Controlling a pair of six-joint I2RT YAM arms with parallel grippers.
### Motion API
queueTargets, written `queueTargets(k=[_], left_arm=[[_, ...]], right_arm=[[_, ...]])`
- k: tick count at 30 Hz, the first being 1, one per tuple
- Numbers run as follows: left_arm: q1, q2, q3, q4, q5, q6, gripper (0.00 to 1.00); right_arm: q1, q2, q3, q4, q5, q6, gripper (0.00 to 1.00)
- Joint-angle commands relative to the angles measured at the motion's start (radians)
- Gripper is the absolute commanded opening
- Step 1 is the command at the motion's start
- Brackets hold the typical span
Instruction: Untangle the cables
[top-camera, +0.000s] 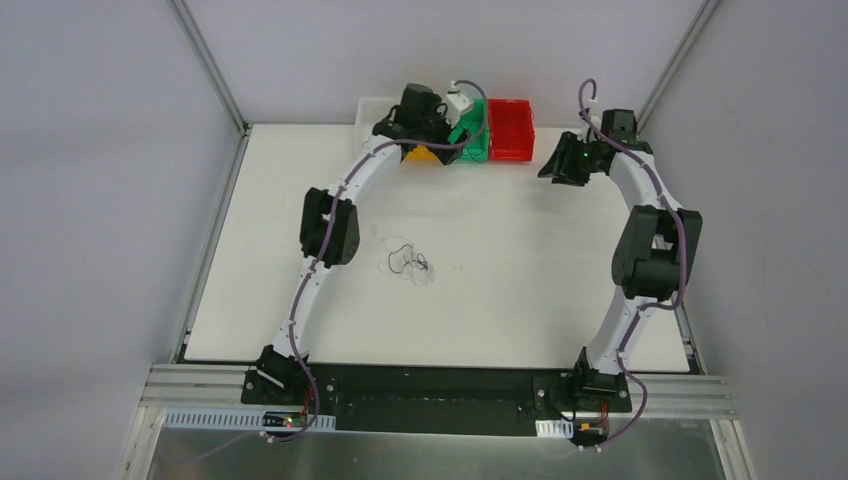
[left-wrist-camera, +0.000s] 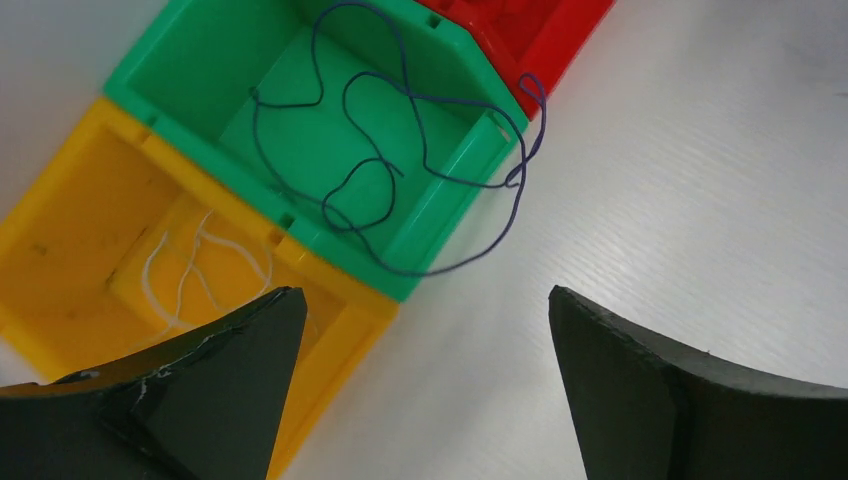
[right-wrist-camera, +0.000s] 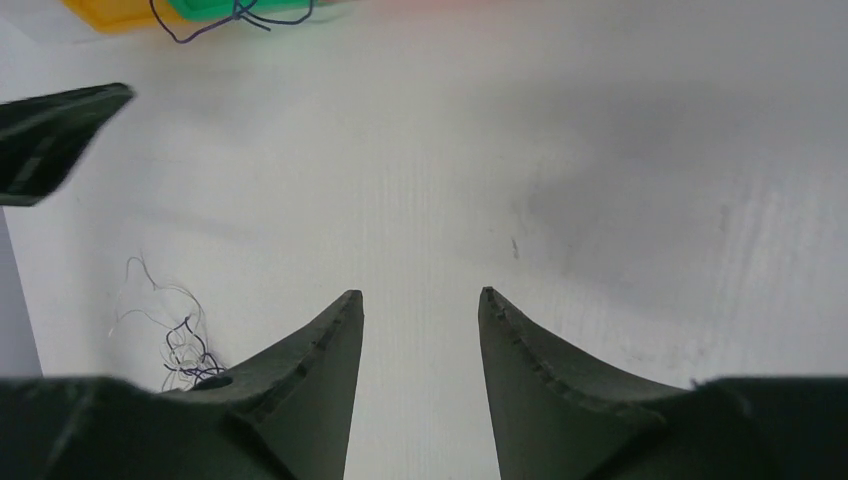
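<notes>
One loop of the blue cable (left-wrist-camera: 412, 97) hung outside the green bin (left-wrist-camera: 180, 135), and we feared our wide-spread left fingers (left-wrist-camera: 230, 380) snagging it, the right fingers (right-wrist-camera: 300, 380) half-parted, empty.

Yellow bin (left-wrist-camera: 70, 250), green bin (left-wrist-camera: 200, 70), red bin (left-wrist-camera: 565, 35) adjoin on table (left-wrist-camera: 700, 180).

No legible text or labels anywhere
</notes>
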Motion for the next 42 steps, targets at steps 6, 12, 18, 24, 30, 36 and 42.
queueTargets(k=[6,12,18,24,30,36,42], left_arm=[[-0.083,0.191,0.058,0.351,-0.133,0.234,0.82],[-0.089,0.217,0.042,0.439,-0.152,0.247,0.74],[-0.089,0.217,0.024,0.448,-0.116,0.267,0.66],[-0.092,0.178,-0.029,0.450,-0.007,0.246,0.72],[-0.093,0.147,-0.080,0.430,0.102,0.244,0.79],[-0.099,0.170,-0.056,0.429,0.095,0.244,0.79],[-0.102,0.221,0.018,0.442,0.016,0.258,0.58]], right_arm=[[-0.095,-0.168,-0.141,0.042,-0.090,0.043,0.49],[-0.107,-0.146,-0.138,0.050,-0.128,0.074,0.49],[-0.114,-0.126,-0.123,0.058,-0.138,0.089,0.48],[-0.121,-0.125,-0.137,0.057,-0.147,0.092,0.49],[-0.123,-0.119,-0.143,0.060,-0.164,0.093,0.49],[-0.123,-0.111,-0.143,0.060,-0.177,0.093,0.49],[-0.124,-0.107,-0.145,0.055,-0.180,0.094,0.49]])
